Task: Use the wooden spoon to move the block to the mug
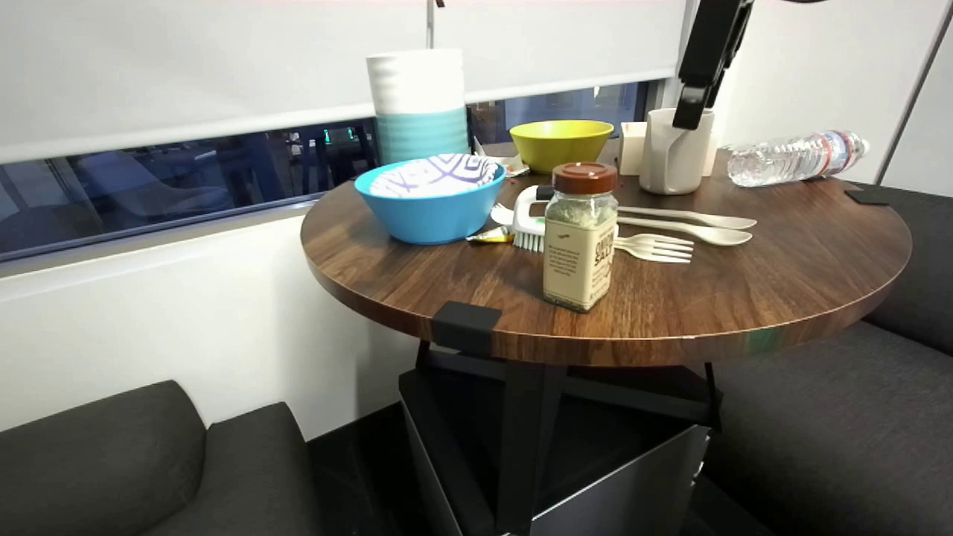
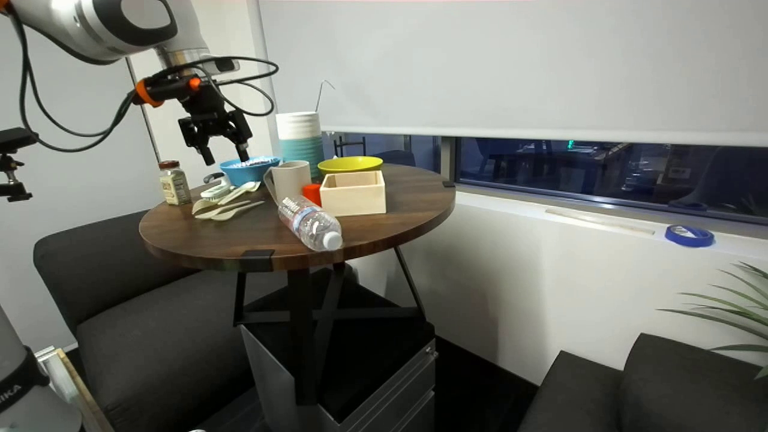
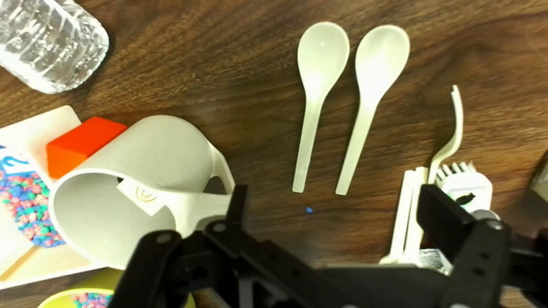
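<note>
Gripper (image 3: pixel 333 202) hangs above the table (image 3: pixel 261 107), fingers spread wide, nothing between them. Wooden spoon (image 3: pixel 312 107) lies flat on it, handle end toward the gripper in the wrist view, bowl end pointing away. Lookalike spoon (image 3: pixel 369 102) is just beside it; can't tell which one the task means. I'd go for the one nearer the mug (image 3: pixel 171 145).

Handling, my guess: very light, fairly stiff, thin and smooth. Should take a firm squeeze without cracking, but it'll pivot or slide if only the pad edges bite. It lies low, so I'd bring the pads almost down to the table, square across the handle, a bit in from its plain end. Leaves length to reach with. Narrow the fingers first, or I could scoop up both handles.

Block (image 3: pixel 92 134), orange-red, sits between the mug and the wooden box (image 2: pixel 354 198); can't tell if it touches either. Mug is upright. Block looks chunky against the spoon's bowl, so I'd expect a balance problem: load at the far end will lever the handle in the pads. Clamp harder before lifting, keep it level. Bottle (image 3: pixel 51 47) is near the block too and would probably roll if knocked.
</note>
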Controlling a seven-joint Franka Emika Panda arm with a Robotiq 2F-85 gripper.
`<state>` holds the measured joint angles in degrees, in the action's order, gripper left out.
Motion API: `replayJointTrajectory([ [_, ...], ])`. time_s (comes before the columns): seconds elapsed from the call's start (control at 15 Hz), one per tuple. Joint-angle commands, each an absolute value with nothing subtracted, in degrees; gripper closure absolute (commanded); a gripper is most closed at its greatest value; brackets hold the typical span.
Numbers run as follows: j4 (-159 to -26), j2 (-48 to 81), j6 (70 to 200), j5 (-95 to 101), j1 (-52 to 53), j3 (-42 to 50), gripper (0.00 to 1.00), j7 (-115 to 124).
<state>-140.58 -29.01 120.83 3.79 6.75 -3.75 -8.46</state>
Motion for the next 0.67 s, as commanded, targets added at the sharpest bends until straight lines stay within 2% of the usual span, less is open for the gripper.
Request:
replayJointTrajectory([
  [0.0,-137.61,-34.78,112.39,3.33,7.83,-3.72,0.0,-10.05],
  [0.33,-134.08,-39.99,105.93,3.66,8.61,-3.77,0.0,-10.88],
  [0.6,-134.84,-38.9,107.85,3.81,8.13,-3.75,0.0,-9.87],
])
